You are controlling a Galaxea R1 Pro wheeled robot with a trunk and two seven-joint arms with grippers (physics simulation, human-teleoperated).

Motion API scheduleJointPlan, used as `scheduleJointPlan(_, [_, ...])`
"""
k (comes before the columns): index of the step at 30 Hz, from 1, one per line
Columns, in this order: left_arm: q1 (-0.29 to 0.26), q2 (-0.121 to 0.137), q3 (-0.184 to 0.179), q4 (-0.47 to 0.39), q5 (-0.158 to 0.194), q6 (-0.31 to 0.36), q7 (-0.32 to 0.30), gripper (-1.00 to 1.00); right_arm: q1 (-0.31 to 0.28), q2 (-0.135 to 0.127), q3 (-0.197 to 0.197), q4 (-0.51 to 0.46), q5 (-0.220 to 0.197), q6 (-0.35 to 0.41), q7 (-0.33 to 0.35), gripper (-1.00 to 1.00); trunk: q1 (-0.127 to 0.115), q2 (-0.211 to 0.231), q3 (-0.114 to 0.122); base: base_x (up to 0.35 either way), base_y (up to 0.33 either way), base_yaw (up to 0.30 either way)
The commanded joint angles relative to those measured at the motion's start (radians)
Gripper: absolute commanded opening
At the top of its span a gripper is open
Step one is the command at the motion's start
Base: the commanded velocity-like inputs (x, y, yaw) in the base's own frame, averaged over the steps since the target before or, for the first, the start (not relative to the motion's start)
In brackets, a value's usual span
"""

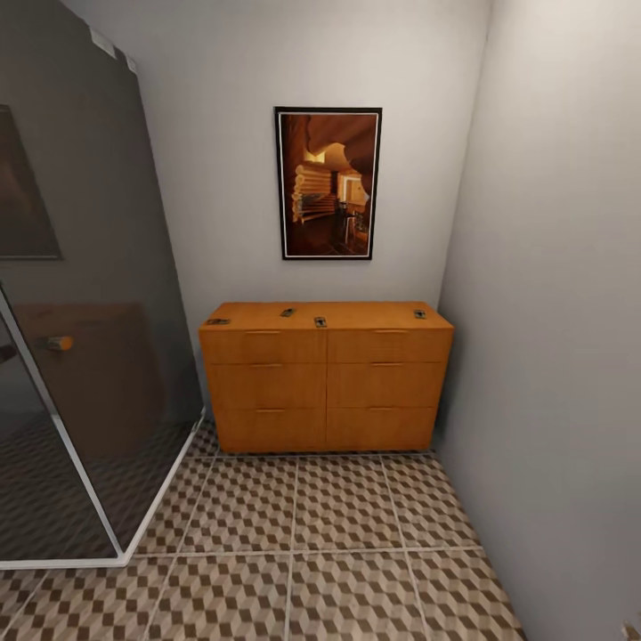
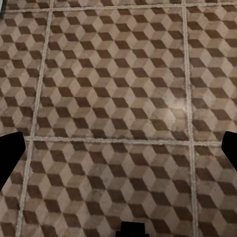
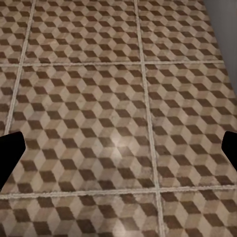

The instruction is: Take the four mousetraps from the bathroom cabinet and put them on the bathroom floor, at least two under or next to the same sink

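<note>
The orange-brown cabinet [image 1: 325,387] stands against the far wall in the head view, all its drawers shut. Several small mousetraps lie on its top: one at the left end [image 1: 218,321], two near the middle [image 1: 288,312] [image 1: 320,321], one at the right end [image 1: 418,313]. The cube-patterned bathroom floor [image 1: 294,534] stretches from the cabinet towards me. My left gripper [image 2: 118,153] hangs open over the tiles, its dark fingertips [image 2: 10,153] far apart. My right gripper [image 3: 118,153] is open over the tiles too. The bathroom sink is out of view.
A dark glass shower enclosure [image 1: 80,356] with a white frame fills the left side. A grey wall [image 1: 552,356] closes the right side, leaving a tiled corridor to the cabinet. A framed picture [image 1: 328,182] hangs above it.
</note>
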Motion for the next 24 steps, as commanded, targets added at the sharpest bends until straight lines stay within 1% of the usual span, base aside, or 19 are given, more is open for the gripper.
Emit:
scheduleJointPlan(1, [0.0,0.0,0.0,-0.001,0.0,-0.001,0.002,1.0,0.0,0.0,0.001,0.0,0.001,-0.003,-0.004,1.0,0.0,0.0,-0.001,0.142,0.0,0.0])
scheduleJointPlan(7, [0.0,0.0,0.0,-0.001,0.0,-0.002,0.002,1.0,0.0,0.0,0.001,0.0,0.001,-0.003,-0.005,1.0,0.0,0.0,-0.001,0.226,0.0,0.0])
scheduleJointPlan(24, [0.0,0.0,0.0,-0.001,0.0,-0.002,0.002,1.0,0.0,0.001,0.001,0.0,0.001,-0.004,-0.005,1.0,0.0,0.0,-0.001,0.291,-0.002,0.0])
